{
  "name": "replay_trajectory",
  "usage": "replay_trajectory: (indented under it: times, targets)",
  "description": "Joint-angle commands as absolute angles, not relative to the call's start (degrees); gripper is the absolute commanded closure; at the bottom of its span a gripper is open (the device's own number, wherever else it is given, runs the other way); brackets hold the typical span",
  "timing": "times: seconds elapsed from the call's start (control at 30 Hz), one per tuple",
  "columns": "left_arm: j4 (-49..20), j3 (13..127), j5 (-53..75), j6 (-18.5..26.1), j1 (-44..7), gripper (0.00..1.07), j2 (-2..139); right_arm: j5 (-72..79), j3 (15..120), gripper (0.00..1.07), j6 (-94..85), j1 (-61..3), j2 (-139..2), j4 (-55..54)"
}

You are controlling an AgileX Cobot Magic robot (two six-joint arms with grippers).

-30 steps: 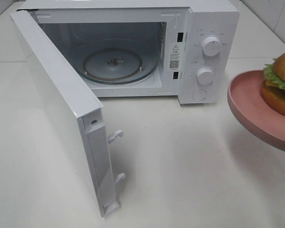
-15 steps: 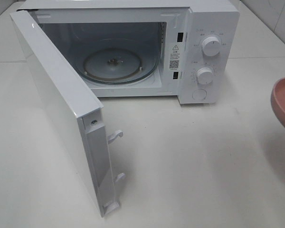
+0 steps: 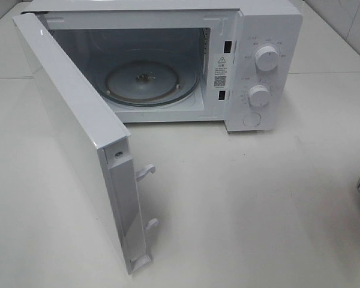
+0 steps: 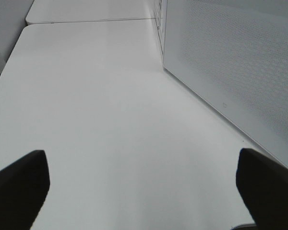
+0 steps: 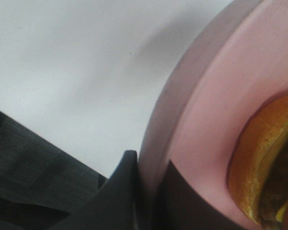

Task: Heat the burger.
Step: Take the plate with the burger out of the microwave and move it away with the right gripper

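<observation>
Burger (image 5: 269, 158) sits on pink plate (image 5: 216, 115), only in right wrist view; right gripper (image 5: 146, 184) pinches the plate rim, held above the white table (image 3: 258, 198). Microwave (image 3: 270, 24) at the table's back edge, door (image 3: 72, 126) swung wide, turntable (image 3: 147, 81) bare. Left gripper (image 4: 144, 184) spread wide, holding nothing, beside the door.
</observation>
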State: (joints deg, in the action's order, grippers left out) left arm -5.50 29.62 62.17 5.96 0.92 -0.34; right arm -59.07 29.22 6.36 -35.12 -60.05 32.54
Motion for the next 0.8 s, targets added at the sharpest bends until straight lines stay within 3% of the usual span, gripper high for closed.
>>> replay_trajectory:
  times: [0.03,0.8]
  targets:
    - [-5.73,29.62,61.36,6.07,1.03,0.09,-0.52,-58.84,29.45,1.07,12.83,-34.95,-63.77,37.3]
    - [-5.73,29.62,61.36,6.07,1.03,0.09,-0.52,-52.37,29.45,1.06,38.79,-34.84,-84.28,46.64]
